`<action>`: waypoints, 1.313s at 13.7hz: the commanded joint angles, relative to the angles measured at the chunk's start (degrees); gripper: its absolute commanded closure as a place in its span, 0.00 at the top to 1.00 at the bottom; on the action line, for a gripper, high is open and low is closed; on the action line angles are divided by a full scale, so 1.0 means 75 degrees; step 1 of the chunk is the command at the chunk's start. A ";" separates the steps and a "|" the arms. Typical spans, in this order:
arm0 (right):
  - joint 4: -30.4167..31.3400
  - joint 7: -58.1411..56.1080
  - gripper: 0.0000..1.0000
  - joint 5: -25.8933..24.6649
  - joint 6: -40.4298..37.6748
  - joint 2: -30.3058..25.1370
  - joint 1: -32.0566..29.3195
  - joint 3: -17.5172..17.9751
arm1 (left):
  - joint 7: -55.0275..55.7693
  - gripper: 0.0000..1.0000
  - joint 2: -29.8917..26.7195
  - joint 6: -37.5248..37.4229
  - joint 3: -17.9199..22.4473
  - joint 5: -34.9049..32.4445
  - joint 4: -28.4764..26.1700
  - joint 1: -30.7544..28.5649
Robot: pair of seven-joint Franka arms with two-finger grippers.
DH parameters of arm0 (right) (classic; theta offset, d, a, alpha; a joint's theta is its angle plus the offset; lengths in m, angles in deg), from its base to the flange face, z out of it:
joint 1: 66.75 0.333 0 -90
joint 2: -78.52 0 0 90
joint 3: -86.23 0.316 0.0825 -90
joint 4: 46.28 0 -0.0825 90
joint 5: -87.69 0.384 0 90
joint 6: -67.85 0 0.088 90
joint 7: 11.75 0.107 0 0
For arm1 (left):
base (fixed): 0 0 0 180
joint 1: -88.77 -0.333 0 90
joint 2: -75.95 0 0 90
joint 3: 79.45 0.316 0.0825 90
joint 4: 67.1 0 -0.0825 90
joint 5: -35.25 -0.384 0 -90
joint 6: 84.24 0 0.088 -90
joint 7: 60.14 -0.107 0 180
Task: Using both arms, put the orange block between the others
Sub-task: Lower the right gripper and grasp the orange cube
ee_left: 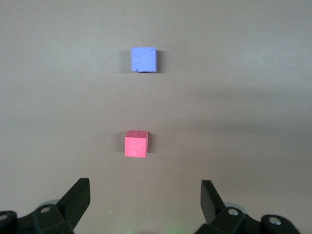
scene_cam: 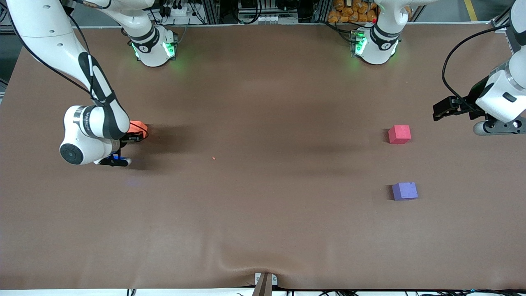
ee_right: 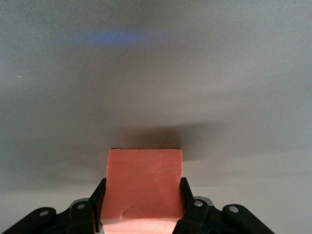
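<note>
The right gripper (ee_right: pixel 141 195) is squeezing the orange block (ee_right: pixel 144 187) on the table (scene_cam: pixel 263 205). The left gripper (ee_left: pixel 145 197) is waiting wide open over the table near the red-pink cube (ee_left: pixel 136 144).

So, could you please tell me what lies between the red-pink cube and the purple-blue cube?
Nothing: between the red-pink cube and the purple-blue cube the table is bare, as the front and left wrist views show.

Orange block (ee_right: pixel 144 183) showing matte salmon-orange; red-pink cube (scene_cam: pixel 399 134) and purple-blue cube (scene_cam: pixel 404 191) sitting on plain brown table (scene_cam: pixel 263 213). Arms (scene_cam: pixel 94 119) showing white with black bands, bases glowing green.
</note>
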 commanded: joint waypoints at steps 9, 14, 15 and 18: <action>-0.4192 0.0605 0.00 0.1452 -0.2313 0.0704 0.1611 0.0161 | -0.0073 1.00 -0.0038 0.0061 -0.0031 -0.0117 0.0012 -0.0030; -0.5437 0.1904 0.00 0.2590 -0.1591 0.1772 0.3217 0.0161 | -0.0085 1.00 -0.0038 0.0061 -0.0031 -0.0117 0.0012 -0.0030; -0.5437 0.2173 0.00 0.2789 -0.0879 0.1866 0.3486 0.0161 | -0.0085 1.00 -0.0038 0.0072 -0.0031 -0.0117 0.0012 -0.0030; -0.5437 0.2503 0.00 0.3165 0.0566 0.2299 0.4179 0.0161 | -0.0085 1.00 -0.0038 0.0061 -0.0031 -0.0117 0.0012 -0.0042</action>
